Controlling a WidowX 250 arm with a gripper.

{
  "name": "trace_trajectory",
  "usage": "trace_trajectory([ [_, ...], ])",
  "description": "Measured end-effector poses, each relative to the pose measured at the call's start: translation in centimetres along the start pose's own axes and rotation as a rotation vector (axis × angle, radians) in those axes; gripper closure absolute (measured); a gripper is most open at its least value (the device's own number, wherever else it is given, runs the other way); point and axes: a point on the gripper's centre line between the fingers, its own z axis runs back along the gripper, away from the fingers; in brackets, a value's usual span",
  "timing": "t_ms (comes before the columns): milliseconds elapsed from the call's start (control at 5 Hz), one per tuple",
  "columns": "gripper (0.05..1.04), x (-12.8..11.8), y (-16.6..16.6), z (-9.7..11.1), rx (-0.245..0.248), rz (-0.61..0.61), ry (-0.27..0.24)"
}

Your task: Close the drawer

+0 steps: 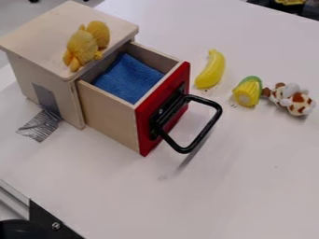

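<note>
Your drawer (111, 114) sticks out of the wooden box (46, 35), blue cloth (128, 78) inside. A yellow toy (84, 45) sits on the box; right of it lie a banana (211, 71), corn (248, 92) and spotted toy (293, 99). You can't tell if the gripper is apart or together.

A lab, seemingly — white table (249, 186), toy corn (248, 92), bolted bracket (45, 217).

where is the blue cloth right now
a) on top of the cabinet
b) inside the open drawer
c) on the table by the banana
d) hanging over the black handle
b, the blue cloth lies inside the pulled-out drawer, behind its red front
</note>
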Motion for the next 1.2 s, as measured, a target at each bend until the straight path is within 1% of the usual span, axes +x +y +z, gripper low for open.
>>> trace_trajectory([
  [200,0.085,-0.2,-0.2,-0.8,-0.012,-0.001,0.029],
  [400,0.085,0.0,-4.8,-1.1,-0.07,-0.105,0.045],
  [600,0.085,-0.4,-9.9,-1.1,-0.075,-0.236,0.061],
  [800,0.085,-1.9,-14.9,-1.5,-0.069,-0.357,0.056],
  [1000,0.085,-3.8,-19.6,-3.4,-0.04,-0.417,0.09],
  [1200,0.085,-5.3,-21.3,-5.8,-0.016,-0.438,0.156],
])
